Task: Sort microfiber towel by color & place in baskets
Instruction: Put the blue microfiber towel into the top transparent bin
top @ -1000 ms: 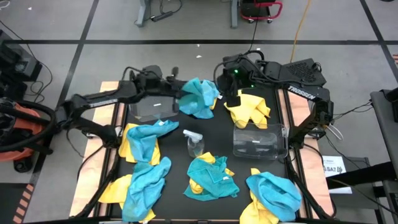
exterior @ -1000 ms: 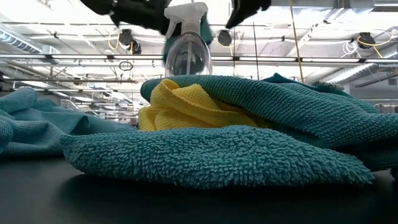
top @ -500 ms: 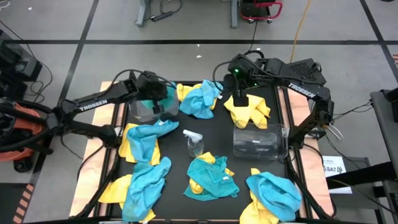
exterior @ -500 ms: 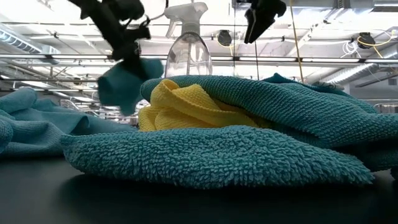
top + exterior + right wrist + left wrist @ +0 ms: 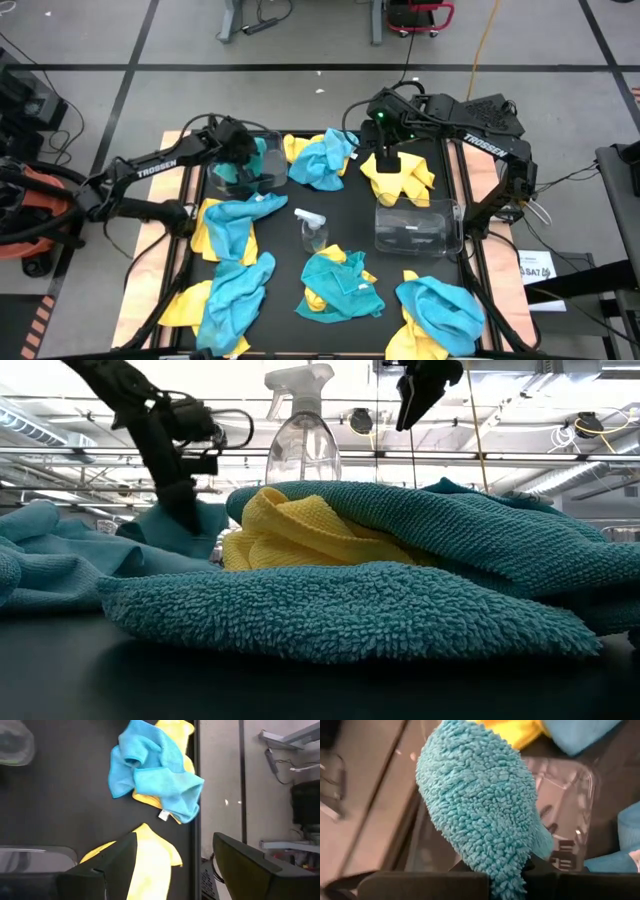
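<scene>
1. Over the far left corner of the black table [image 5: 400, 250], we see the left gripper [image 5: 243, 157] clamped on a turquoise towel [image 5: 485, 815], which hangs down into the clear left basket [image 5: 245, 170].
2. From the left wrist view, we make out the towel bunched between the fingers, with the basket's clear floor just beyond it.
3. At the far right, we find the right gripper [image 5: 387, 160] with its fingers [image 5: 120, 862] spread apart, holding nothing, poised high above a yellow towel [image 5: 400, 178].
4. Just nearer than that yellow towel sits the second clear basket [image 5: 418, 228]; we see no cloth in it.
5. Between the two grippers we spot a turquoise and yellow bundle [image 5: 320, 157].
6. At mid-table stands a small spray bottle [image 5: 312, 228].
7. Along the near edge and the left side, we count several more mixed turquoise and yellow heaps [image 5: 342, 282], all outside the baskets.
</scene>
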Motion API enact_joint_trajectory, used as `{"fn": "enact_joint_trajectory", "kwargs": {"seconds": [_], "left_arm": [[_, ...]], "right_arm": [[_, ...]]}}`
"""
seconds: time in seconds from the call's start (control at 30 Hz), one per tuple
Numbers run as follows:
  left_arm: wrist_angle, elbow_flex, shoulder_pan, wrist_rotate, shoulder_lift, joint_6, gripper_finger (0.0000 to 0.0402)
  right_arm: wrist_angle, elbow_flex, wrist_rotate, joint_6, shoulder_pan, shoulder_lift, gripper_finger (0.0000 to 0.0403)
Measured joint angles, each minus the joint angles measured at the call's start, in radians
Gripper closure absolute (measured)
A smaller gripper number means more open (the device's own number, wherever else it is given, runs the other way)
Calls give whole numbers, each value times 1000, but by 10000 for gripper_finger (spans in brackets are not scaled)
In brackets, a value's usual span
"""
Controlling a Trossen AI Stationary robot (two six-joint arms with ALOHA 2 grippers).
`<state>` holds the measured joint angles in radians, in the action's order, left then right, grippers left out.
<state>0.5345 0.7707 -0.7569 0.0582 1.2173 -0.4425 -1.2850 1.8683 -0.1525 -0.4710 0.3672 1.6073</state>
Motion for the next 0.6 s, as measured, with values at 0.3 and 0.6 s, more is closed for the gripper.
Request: {"fn": "enact_joint_trajectory", "kwargs": {"seconds": [0.3,0.6], "left_arm": [[3,-10,-59,-21,133,70,382],[-5,-10,-76,-11,210,98,298]], "right_arm": [[-6,0,51,24,0,0,149],[-56,0,51,61,0,0,149]]}}
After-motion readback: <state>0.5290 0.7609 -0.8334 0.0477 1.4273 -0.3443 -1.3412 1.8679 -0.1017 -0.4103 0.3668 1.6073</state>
